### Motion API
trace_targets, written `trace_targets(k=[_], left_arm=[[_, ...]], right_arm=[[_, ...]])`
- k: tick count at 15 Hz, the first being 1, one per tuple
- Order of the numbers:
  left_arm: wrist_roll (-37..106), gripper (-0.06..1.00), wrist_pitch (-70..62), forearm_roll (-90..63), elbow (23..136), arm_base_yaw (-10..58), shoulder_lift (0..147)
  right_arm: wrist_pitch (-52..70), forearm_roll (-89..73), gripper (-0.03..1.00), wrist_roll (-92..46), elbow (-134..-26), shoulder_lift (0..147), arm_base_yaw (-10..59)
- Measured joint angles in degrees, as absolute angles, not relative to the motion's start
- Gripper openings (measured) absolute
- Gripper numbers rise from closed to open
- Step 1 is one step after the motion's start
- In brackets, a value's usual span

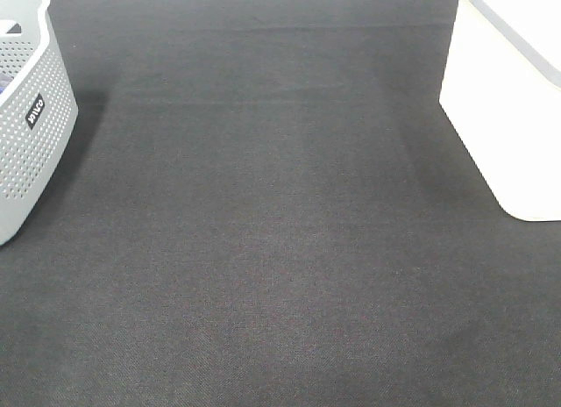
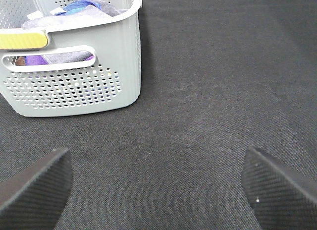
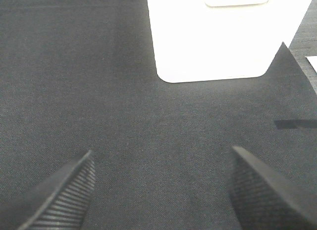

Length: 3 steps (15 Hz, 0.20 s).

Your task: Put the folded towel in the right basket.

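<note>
The rust-brown folded towel is out of view in every frame. The right basket [image 1: 508, 100], a smooth white bin with a grey rim, stands at the right edge of the dark mat; its side also shows in the right wrist view [image 3: 228, 36]. My left gripper [image 2: 158, 190] is open and empty over bare mat, apart from the grey perforated basket [image 2: 74, 71]. My right gripper [image 3: 163, 190] is open and empty over bare mat, a short way from the white bin. Neither gripper shows in the exterior high view.
The grey perforated basket [image 1: 31, 117] with a dark label stands at the left edge. It holds purple, blue and grey cloths [image 2: 79, 9] and has a yellow grip on its rim. The dark mat [image 1: 263, 232] lies between the two baskets.
</note>
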State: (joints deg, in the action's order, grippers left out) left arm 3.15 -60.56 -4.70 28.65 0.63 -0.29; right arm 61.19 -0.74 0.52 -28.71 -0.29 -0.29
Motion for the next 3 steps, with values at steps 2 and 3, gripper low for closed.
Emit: trace_targets(k=[2, 3], left_arm=[[3.15, 0.88, -60.56, -4.70, 28.65, 0.63, -0.29], [3.15, 0.88, -60.56, -4.70, 28.65, 0.63, -0.29]], right_arm=[[61.19, -0.74, 0.70, 0.52, -28.71, -0.34, -0.29], [61.19, -0.74, 0.70, 0.52, -28.71, -0.34, -0.29]])
